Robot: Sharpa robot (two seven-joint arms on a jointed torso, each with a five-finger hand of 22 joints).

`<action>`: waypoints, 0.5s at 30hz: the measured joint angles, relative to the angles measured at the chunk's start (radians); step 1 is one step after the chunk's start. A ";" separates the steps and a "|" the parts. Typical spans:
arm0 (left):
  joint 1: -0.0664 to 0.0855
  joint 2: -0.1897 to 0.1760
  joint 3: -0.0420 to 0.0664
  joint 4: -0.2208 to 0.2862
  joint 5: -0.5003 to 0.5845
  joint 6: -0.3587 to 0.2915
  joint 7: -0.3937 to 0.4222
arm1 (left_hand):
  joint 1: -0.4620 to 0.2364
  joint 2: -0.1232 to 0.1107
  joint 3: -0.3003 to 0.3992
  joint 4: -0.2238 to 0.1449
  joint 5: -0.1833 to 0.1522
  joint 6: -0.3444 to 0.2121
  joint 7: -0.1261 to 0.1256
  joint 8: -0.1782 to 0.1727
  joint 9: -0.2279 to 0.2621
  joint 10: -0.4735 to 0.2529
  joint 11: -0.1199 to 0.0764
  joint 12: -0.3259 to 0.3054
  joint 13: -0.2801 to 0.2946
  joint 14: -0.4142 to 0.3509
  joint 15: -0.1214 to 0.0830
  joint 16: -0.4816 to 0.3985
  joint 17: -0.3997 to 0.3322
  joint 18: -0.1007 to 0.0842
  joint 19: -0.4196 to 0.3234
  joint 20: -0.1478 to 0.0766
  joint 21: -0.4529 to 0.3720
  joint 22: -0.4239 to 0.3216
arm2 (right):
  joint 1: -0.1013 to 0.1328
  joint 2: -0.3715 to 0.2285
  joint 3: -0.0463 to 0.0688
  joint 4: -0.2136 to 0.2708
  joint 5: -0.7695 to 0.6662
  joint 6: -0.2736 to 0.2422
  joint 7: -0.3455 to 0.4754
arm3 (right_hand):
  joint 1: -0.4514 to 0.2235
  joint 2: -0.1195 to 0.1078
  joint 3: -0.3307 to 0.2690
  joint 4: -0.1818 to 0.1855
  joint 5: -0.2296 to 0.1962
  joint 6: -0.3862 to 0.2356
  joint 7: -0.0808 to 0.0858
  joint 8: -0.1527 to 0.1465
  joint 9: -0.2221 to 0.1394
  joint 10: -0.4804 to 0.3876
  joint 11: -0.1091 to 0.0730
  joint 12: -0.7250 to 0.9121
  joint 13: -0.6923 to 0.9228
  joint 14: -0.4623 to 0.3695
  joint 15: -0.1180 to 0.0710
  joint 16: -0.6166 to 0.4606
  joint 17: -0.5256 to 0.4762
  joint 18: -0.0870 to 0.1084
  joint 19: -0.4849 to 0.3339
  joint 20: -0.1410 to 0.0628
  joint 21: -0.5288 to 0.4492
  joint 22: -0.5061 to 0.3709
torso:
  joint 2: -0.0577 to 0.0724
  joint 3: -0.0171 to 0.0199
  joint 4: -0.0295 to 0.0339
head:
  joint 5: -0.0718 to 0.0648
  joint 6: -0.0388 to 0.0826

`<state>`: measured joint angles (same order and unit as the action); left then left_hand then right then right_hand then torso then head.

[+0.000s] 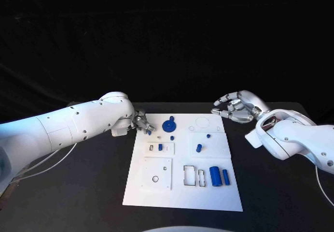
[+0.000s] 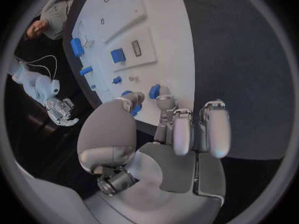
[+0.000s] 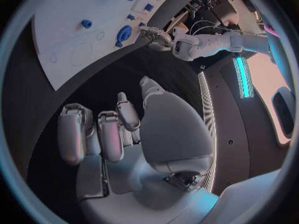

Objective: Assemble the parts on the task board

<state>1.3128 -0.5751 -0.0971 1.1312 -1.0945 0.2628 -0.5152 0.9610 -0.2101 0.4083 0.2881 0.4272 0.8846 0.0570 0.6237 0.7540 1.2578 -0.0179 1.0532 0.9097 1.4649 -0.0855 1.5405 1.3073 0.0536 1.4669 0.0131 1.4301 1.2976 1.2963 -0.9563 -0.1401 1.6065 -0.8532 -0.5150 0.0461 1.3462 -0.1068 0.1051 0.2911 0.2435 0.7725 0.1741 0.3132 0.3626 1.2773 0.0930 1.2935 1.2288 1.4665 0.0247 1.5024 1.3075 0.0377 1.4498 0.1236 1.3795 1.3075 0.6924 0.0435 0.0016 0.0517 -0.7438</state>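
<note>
White task board (image 1: pixel 182 193) lying in the lower middle of the head view on the black table (image 1: pixel 76 198). Left hand (image 1: pixel 142 123) at the board's upper-left edge, a small blue part (image 1: pixel 149 131) at its fingertips; whether pinched or merely touched, impossible to tell. Right hand (image 1: pixel 236 107) in the upper right, off the board's top-right corner, fingers curled partway and apart, nothing in them. Round blue part (image 1: pixel 169 126) near the board's top, just beside the left hand. Two blue cylinders (image 1: pixel 220 176) lower right of the board; smaller blue pieces (image 1: pixel 198 148) near its centre.
</note>
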 measured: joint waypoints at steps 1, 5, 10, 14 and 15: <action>0.000 0.000 0.000 -0.003 0.000 0.000 0.000 | 0.000 0.000 0.000 0.000 0.000 0.000 0.000 0.000 -0.001 0.000 0.000 0.000 0.000 0.000 0.000 0.000 0.000 0.000 0.000 0.000 0.000 0.000 | 0.000 0.000 0.000 0.000 0.000 0.000 0.000 | 0.000 0.000 0.000 0.000 0.000 0.000 0.000 0.000 0.000 0.000 0.000 0.000 0.000 0.000 0.000 0.000 0.000 0.000 0.000 0.000 0.000 0.000 | 0.000 0.0000 0.0000 | 0.000 -0.001; -0.002 0.000 0.000 -0.011 0.000 0.000 0.000 | 0.000 0.000 0.000 0.000 0.000 0.000 0.000 0.000 -0.001 0.000 0.000 0.000 0.000 0.000 0.000 0.000 0.000 0.000 0.000 0.000 0.000 0.000 | 0.000 0.000 0.000 0.001 0.000 0.000 0.000 | 0.000 0.000 0.000 0.000 0.000 0.000 0.000 0.000 0.000 0.000 0.000 0.000 0.000 0.000 0.000 0.000 0.000 0.000 0.000 0.000 0.000 0.001 | -0.001 0.0006 0.0006 | -0.002 -0.003; -0.002 0.000 -0.001 -0.012 -0.001 0.000 0.001 | 0.022 0.014 0.000 0.000 0.000 0.000 0.000 -0.006 -0.006 0.000 0.000 0.000 -0.001 0.002 0.002 0.000 0.000 0.000 0.000 0.000 0.000 0.002 | 0.000 0.000 0.000 0.001 0.000 0.000 0.000 | 0.000 0.000 0.000 0.000 0.000 0.000 0.000 0.000 0.000 0.000 0.000 0.000 0.000 0.000 0.000 0.000 0.000 0.000 0.000 0.000 -0.004 0.001 | -0.002 0.0006 0.0012 | -0.003 -0.005; -0.003 0.001 -0.001 -0.010 0.000 -0.001 0.001 | 0.055 0.029 0.000 0.000 -0.006 0.000 0.000 -0.011 -0.010 0.000 0.000 0.000 -0.003 0.004 0.004 0.000 0.000 0.000 0.000 0.000 0.000 0.004 | 0.000 0.000 0.000 0.001 0.000 0.000 0.000 | 0.000 0.000 0.000 0.000 0.001 0.000 0.000 0.001 0.000 0.000 0.000 0.000 0.000 0.000 0.000 0.000 0.000 0.000 0.000 0.000 -0.004 0.001 | -0.003 0.0007 0.0015 | -0.005 -0.006; -0.003 0.002 -0.001 -0.010 0.001 -0.002 0.002 | 0.065 0.029 0.000 0.000 -0.006 0.000 0.000 -0.011 -0.010 0.000 0.000 0.000 -0.004 0.004 0.004 0.000 0.000 0.000 0.000 0.000 0.001 0.004 | 0.000 0.000 0.000 0.000 -0.001 0.000 0.000 | 0.000 0.000 0.000 0.000 0.005 0.000 0.000 0.004 0.000 0.000 0.000 0.000 0.000 0.000 0.000 0.000 0.000 0.000 0.000 0.000 -0.004 0.000 | -0.003 0.0006 0.0015 | -0.005 -0.007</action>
<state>1.3102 -0.5735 -0.0977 1.1212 -1.0936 0.2611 -0.5137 1.0255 -0.1810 0.4086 0.2877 0.4215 0.8846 0.0570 0.6131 0.7441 1.2578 -0.0179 1.0532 0.9059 1.4686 -0.0818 1.5405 1.3073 0.0537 1.4668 0.0130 1.4309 1.3014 1.2962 -0.9561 -0.1402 1.6070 -0.8537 -0.5150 0.0462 1.3462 -0.1068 0.1051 0.2911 0.2481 0.7725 0.1742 0.3172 0.3627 1.2774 0.0930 1.2935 1.2288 1.4665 0.0248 1.5024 1.3074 0.0377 1.4498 0.1236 1.3757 1.3080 0.6892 0.0441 0.0032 0.0471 -0.7503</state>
